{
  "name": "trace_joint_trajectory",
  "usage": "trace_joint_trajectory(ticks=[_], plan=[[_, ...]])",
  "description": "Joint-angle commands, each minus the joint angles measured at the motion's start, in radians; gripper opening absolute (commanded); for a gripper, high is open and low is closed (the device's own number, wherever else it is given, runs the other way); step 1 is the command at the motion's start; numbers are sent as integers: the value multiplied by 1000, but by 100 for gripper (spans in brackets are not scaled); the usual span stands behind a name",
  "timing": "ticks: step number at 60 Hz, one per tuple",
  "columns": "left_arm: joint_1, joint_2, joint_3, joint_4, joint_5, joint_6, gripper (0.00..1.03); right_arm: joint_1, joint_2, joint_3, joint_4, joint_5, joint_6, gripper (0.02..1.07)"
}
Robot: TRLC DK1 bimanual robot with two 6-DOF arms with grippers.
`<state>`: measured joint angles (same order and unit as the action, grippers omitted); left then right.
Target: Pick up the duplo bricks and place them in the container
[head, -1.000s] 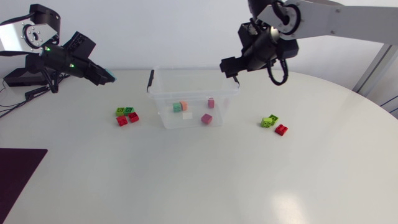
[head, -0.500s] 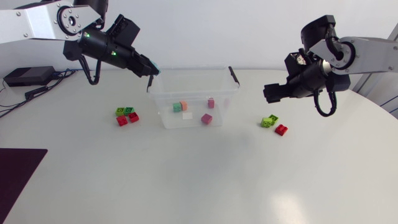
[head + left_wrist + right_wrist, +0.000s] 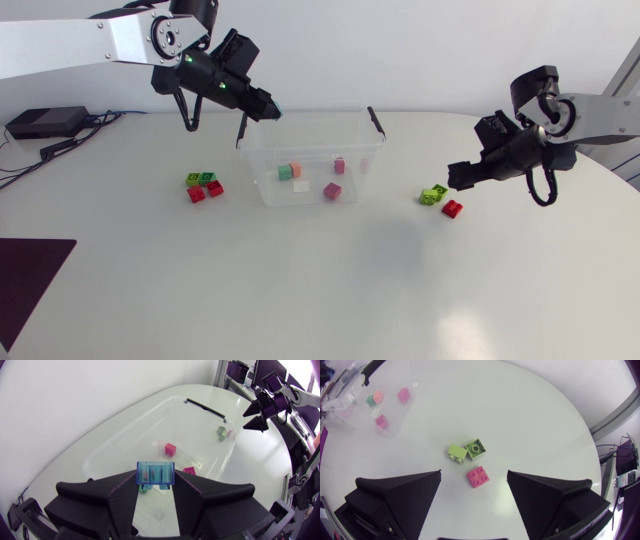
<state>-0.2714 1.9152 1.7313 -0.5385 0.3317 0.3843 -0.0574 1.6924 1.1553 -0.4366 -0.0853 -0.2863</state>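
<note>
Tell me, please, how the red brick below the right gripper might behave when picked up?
The red brick looks like hard plastic, so it is probably stiff and light. It lies flat, studs up, so it should slide rather than roll if nudged. Its smooth sides may slip unless the open right gripper closes squarely.

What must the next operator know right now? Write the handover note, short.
Left end effector: shut on a translucent blue duplo brick, above the edge of the clear plastic container.
Right end effector: open, above two green bricks and a red brick right of the container.
Done: several small bricks lie inside.
Left: drop the blue one; collect the right trio and the two green and two red bricks left of it.
</note>
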Motion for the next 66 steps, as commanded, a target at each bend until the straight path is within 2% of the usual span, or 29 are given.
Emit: trace_joint_trajectory(ticks=[1, 3, 5, 6, 7, 11, 21, 27, 44, 49, 57, 58, 66], plan=[[-2, 33, 56, 14, -13, -28, 58, -19, 67, 7, 4, -22, -90, 98], [-3, 36, 59, 14, -22, -27, 72, -19, 81, 14, 1, -22, -117, 98], [-5, 36, 60, 14, -23, -27, 82, -21, 93, 20, 1, -22, -139, 98], [-5, 36, 60, 14, -23, -27, 83, -21, 102, 26, -2, -22, -155, 98], [-5, 33, 62, 14, -28, -27, 90, -21, 112, 30, -5, -22, -165, 98], [0, 19, 63, 11, -29, -28, 98, -22, 151, 72, -47, -22, -209, 98], [43, -25, 80, -87, -54, -2, 98, -13, 245, 185, -157, -13, -303, 98], [98, -58, 74, -156, -57, 59, 98, -9, 314, 270, -235, 7, -353, 98], [247, -202, -78, -183, -57, 188, 98, -18, 477, 501, -413, 59, -432, 97], [305, -217, -116, -209, -57, 255, 98, -18, 501, 524, -442, 75, -445, 93], [371, -217, -157, -224, -54, 338, 98, -21, 524, 541, -465, 93, -458, 92], [397, -214, -173, -224, -53, 369, 98, -21, 530, 541, -472, 93, -464, 88], [443, -180, -211, -225, -42, 433, 98, -13, 541, 527, -472, 91, -468, 85]])
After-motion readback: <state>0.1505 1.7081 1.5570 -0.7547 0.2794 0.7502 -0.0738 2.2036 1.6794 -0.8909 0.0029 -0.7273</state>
